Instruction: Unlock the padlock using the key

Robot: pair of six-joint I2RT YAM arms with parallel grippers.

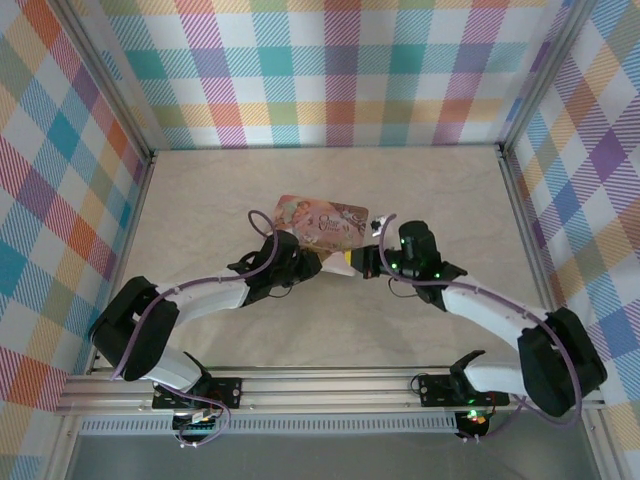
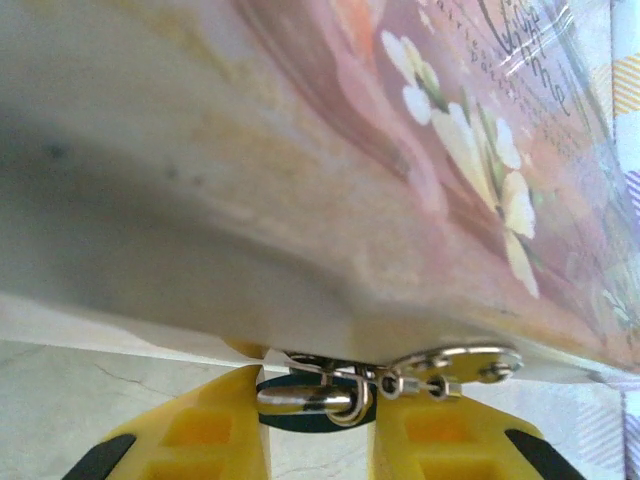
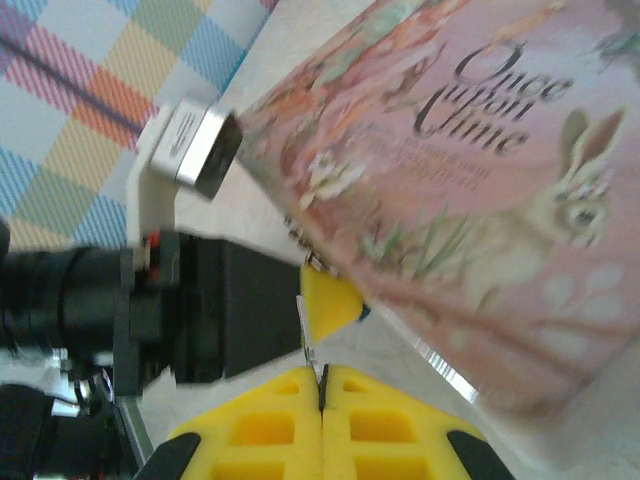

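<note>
Top view bright, evenly lit; faint soft shadows on pale marbled desk [image 1: 200,200]. Left wrist view: pink illustrated tin box [image 2: 480,150] too close, blurred, underside shaded; tiny blue padlock [image 2: 315,420] sharper. Right wrist view smeared.

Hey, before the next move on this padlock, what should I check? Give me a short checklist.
1. Left hand closed on the padlock: ok.
2. Right hand pinching the key: ok.
3. Key tip lined up with the keyhole: cannot tell, the keyhole is hidden.
4. Shackle hooked through the hasp of the pink tin box: ok.
</note>
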